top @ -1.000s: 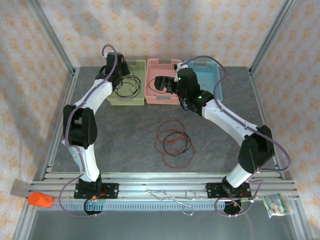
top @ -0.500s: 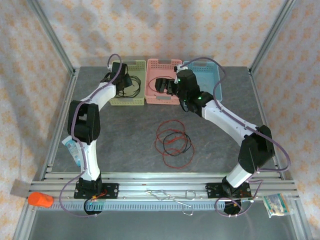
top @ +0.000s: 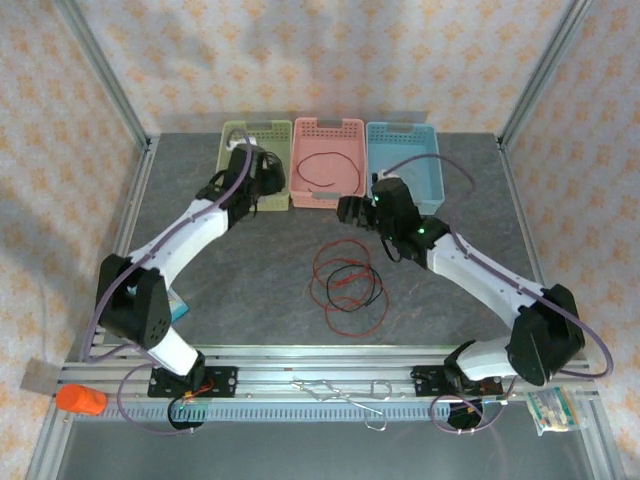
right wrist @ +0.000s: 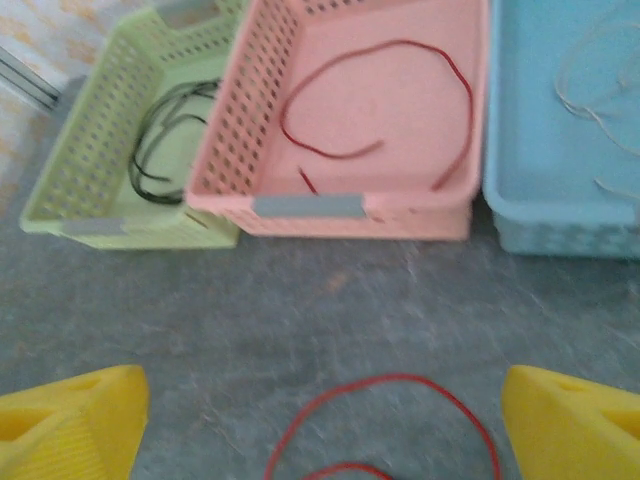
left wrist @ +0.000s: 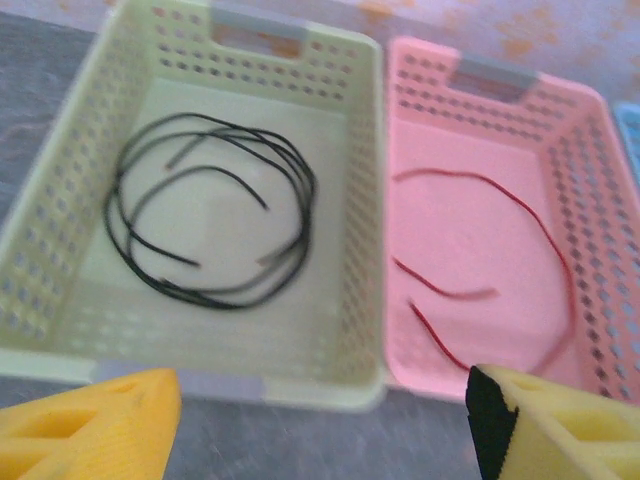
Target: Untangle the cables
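A tangle of red loops (top: 338, 290) with a black loop (top: 358, 285) inside lies on the grey table. Another black cable (left wrist: 210, 215) is coiled in the green basket (left wrist: 365, 200). A red cable (left wrist: 500, 250) lies in the pink basket (right wrist: 300, 205), and a pale cable (right wrist: 600, 95) in the blue basket (right wrist: 560, 225). My left gripper (left wrist: 320, 440) is open just in front of the green basket's near rim and holds nothing. My right gripper (right wrist: 320, 430) is open over the table before the pink basket, with the top of a red loop (right wrist: 390, 385) between its yellow fingers (right wrist: 70, 425).
The three baskets stand side by side along the back of the table (top: 250, 270). An orange object (top: 80, 400) and a small packet (top: 550, 410) sit by the front rail, with metal clips (top: 340, 390) on it. Frame posts rise at the back corners.
The left arm pulled back from over the green basket; the black cable it hung there now lies inside. The right gripper withdrew from the pink basket toward the table's middle.
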Available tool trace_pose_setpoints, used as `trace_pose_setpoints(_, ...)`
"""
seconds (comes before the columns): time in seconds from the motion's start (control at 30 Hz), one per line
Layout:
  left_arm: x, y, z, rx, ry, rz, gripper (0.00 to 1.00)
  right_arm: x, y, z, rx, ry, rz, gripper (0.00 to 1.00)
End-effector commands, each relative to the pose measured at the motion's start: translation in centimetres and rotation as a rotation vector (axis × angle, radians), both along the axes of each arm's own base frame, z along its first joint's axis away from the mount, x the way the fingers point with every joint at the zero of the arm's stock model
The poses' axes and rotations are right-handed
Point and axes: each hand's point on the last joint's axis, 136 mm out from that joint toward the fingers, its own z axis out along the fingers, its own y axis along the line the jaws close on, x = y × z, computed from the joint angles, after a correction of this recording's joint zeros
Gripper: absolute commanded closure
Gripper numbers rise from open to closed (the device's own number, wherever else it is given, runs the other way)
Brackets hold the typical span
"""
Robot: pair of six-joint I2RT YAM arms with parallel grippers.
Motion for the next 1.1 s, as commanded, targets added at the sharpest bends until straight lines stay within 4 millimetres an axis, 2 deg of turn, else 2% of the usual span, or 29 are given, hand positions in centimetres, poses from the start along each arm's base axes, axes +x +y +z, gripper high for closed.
trace_pose_setpoints(0.0,-2.5,-2.8,-1.4,0.018,0.000,-0.067,0.23,-2.0,-2.0,-2.6,-0.027,0.073,-0.066,0.11)
trace_pose_setpoints(0.13,-5.6,-6.6,-2.8,-0.023,0.004,-0.153,0.23,-3.4,-3.3,-5.2,-0.067,0.133,-0.090,0.16)
trace_pose_setpoints(0.23,-7.1,-8.1,-4.4,-0.071,0.023,-0.185,0.23,-4.1,-3.7,-7.1,-0.094,0.186,-0.096,0.20)
trace_pose_setpoints(0.3,-7.8,-8.9,-5.6,-0.092,0.044,-0.194,0.24,-4.2,-3.9,-8.4,-0.116,0.218,-0.101,0.22)
trace_pose_setpoints(0.4,-8.9,-9.8,-7.7,-0.093,0.084,-0.205,0.32,-4.2,-4.2,-10.3,-0.154,0.261,-0.120,0.28)
trace_pose_setpoints(0.5,-9.9,-10.3,-9.8,-0.071,0.129,-0.202,0.37,-4.0,-4.2,-11.6,-0.177,0.289,-0.131,0.33)
trace_pose_setpoints(0.8,-11.4,-11.4,-15.1,-0.017,0.263,-0.209,0.47,-3.1,-3.7,-13.2,-0.219,0.313,-0.116,0.40)
trace_pose_setpoints(1.07,-11.2,-12.2,-17.1,0.016,0.317,-0.228,0.53,-2.8,-3.9,-14.2,-0.275,0.337,-0.117,0.47)
